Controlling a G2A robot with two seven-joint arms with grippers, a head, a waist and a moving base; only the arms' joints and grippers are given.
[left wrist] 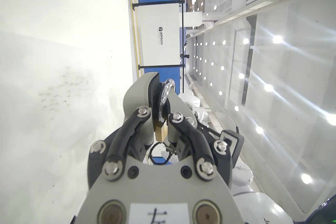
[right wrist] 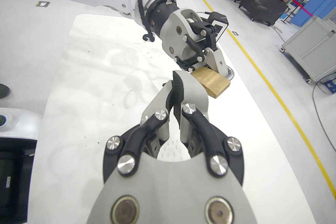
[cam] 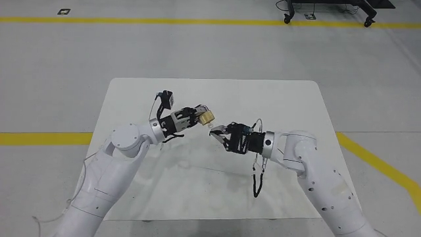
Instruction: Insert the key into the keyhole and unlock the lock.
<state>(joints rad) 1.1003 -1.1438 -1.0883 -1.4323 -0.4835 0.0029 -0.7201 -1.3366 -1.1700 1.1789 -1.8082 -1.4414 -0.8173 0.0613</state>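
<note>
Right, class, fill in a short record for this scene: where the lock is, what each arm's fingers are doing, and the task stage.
lock: brass lock, held in the air above the table
left gripper: fingers shut on the lock
right gripper: fingers shut, tip close to the lock's body
key: hidden, cannot tell if held
stage: insertion not confirmed

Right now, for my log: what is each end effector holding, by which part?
The left end effector pinches the padlock at its shackle end. The right end effector is shut; on a key or not, I cannot tell.
</note>
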